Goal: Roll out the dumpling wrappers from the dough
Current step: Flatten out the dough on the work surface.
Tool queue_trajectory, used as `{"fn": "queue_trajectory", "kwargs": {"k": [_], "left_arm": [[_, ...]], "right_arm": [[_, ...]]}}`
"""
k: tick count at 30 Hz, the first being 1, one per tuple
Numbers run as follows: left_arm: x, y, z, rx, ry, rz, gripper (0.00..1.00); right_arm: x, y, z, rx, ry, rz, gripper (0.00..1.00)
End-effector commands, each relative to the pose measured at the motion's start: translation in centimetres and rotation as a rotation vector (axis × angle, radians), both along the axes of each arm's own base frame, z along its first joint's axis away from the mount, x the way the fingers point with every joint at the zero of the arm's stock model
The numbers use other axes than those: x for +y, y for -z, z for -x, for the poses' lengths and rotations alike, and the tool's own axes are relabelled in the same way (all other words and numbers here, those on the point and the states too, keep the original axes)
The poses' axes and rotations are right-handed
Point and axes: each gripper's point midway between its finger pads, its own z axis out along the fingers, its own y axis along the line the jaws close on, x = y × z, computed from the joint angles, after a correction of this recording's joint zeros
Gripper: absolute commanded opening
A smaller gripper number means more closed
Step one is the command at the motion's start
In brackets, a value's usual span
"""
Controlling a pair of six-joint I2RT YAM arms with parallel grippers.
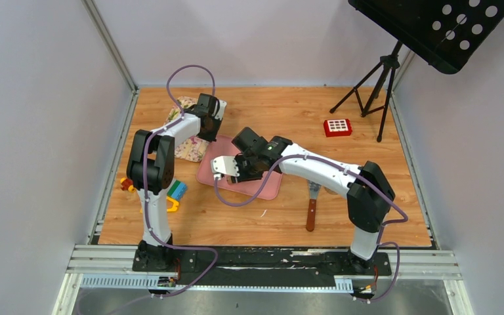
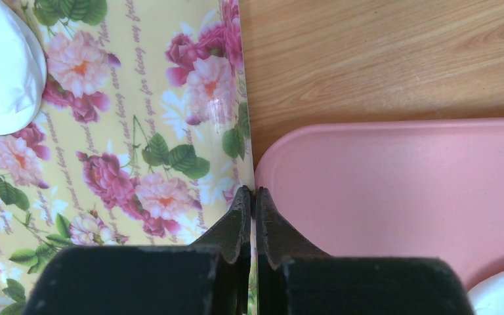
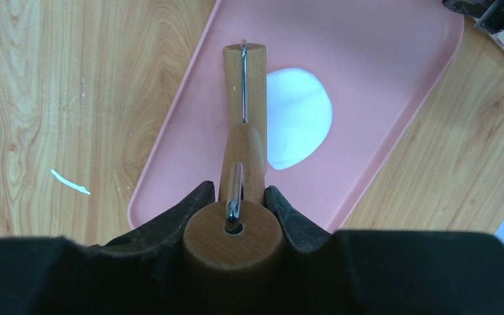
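Right claw (image 3: 239, 197) clamped on a wooden roller (image 3: 244, 79) at the edge of the dough (image 3: 298, 118) on the pink tray (image 3: 380, 65). Left claw (image 2: 252, 197) closed together beside the floral sheet (image 2: 138, 131).

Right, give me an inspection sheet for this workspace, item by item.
Surface: wooden table, one white scrap.
Job's things: flattened dough on pink tray; round white piece on floral sheet.
Clutter: spatula, red box, toy blocks.
Grippers: left gripper shut at the sheet's edge; right gripper shut on wooden roller.
Cables: purple cables looping along both arms.
Surroundings: tripod stand, grey walls.
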Motion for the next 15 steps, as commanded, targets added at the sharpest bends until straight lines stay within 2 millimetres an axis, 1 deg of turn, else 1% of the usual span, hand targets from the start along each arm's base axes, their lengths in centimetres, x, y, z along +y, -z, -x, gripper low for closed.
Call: {"fn": "queue_trajectory", "kwargs": {"k": [1, 5, 8, 10, 15], "left_arm": [[1.3, 3.1, 2.2, 0.115, -0.013, -0.051, 0.00], [1.3, 3.2, 2.1, 0.115, -0.014, -0.051, 0.00], [1.3, 3.1, 2.1, 0.113, -0.012, -0.051, 0.00], [1.3, 3.1, 2.1, 0.113, -0.012, -0.052, 0.00], [1.2, 3.1, 2.2, 0.113, -0.009, -0.049, 0.00]], "right_arm": [[-5.5, 6.2, 6.9, 0.330, 0.018, 0.251, 0.00], [-5.8, 6.1, 7.5, 0.350, 0.007, 0.261, 0.00], [-5.7, 5.3, 7.5, 0.344, 0.004, 0.248, 0.00], [-5.2, 3.6, 7.0, 0.310, 0.013, 0.204, 0.00], [-3.0, -3.3, 3.6, 0.133, 0.064, 0.027, 0.00]]}}
